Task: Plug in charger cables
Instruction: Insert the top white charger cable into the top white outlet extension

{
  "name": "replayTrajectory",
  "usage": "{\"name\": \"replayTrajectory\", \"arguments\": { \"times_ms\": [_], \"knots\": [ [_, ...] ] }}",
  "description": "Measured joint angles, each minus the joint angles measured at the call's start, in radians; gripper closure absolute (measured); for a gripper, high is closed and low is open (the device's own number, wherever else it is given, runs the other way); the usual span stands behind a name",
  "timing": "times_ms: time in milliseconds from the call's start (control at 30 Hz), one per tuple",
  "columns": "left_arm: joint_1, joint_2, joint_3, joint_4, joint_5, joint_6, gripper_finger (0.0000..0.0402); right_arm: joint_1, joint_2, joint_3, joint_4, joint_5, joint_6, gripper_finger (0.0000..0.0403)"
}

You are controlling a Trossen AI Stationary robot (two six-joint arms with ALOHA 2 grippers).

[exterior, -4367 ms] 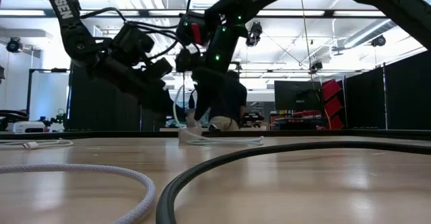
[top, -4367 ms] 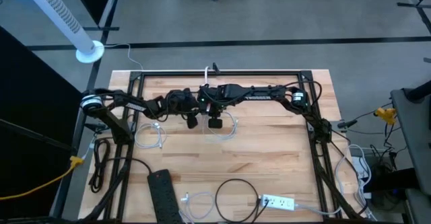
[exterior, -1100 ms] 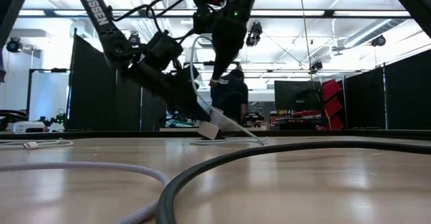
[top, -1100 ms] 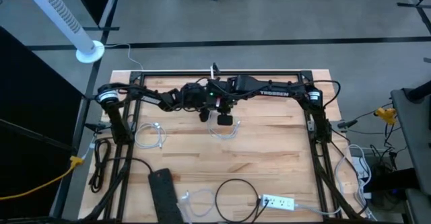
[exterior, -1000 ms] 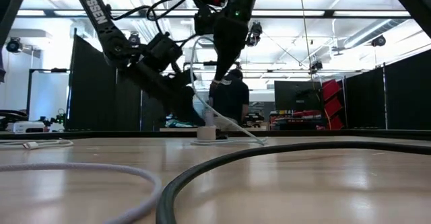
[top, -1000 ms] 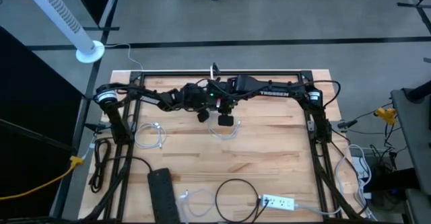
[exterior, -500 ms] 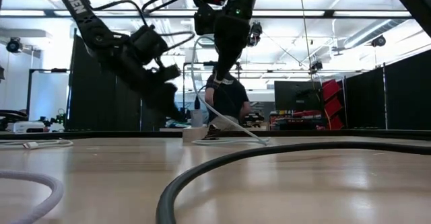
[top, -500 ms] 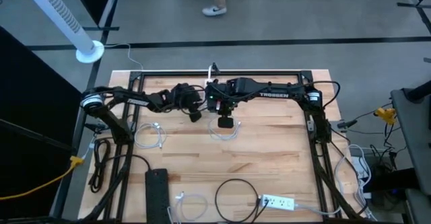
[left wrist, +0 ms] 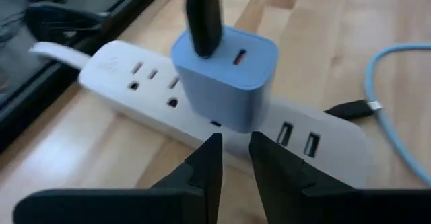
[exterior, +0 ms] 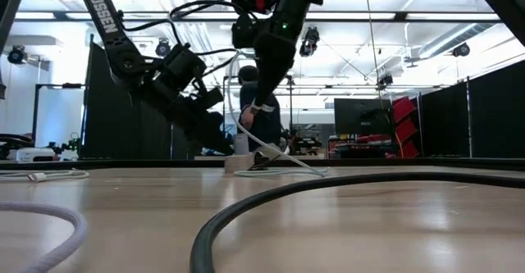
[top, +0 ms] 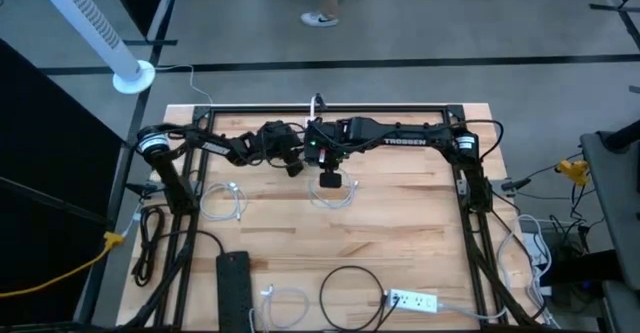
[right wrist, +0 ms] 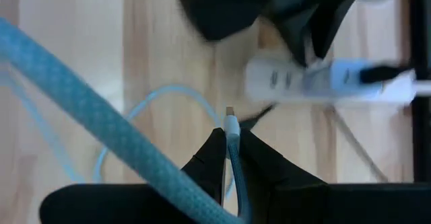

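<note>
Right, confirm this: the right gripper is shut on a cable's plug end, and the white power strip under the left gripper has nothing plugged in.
Not quite. The left wrist view shows a charger block plugged into the white power strip; the right gripper does pinch a cable's plug end.

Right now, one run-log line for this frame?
stage: plugging | left end effector: nearly shut, at charger block on white power strip | right end effector: shut on cable plug, above strip
</note>
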Motion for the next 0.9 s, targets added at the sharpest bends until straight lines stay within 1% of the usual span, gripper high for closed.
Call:
{"name": "replayTrajectory", "arguments": {
  "times_ms": [133,367,500,700,900],
  "knots": [
    [-0.032,0.041,0.001,0.042,0.027,-0.017,0.0331,-0.023,0.0,-0.039,0.054,0.003,-0.026,0.039],
    [-0.101,0.053,-0.001,0.102,0.047,-0.025,0.0331,-0.033,0.0,-0.117,0.093,0.023,-0.076,0.039],
    [-0.11,0.054,-0.003,0.117,0.047,-0.025,0.0331,-0.033,0.005,-0.154,0.141,0.026,-0.083,0.039],
    [-0.113,0.054,-0.003,0.118,0.043,-0.04,0.0331,-0.032,0.062,-0.154,0.147,0.029,-0.084,0.039],
    [-0.132,0.058,-0.004,0.122,0.029,-0.046,0.0331,-0.03,0.072,-0.15,0.147,0.03,-0.084,0.039]
  ]
}}
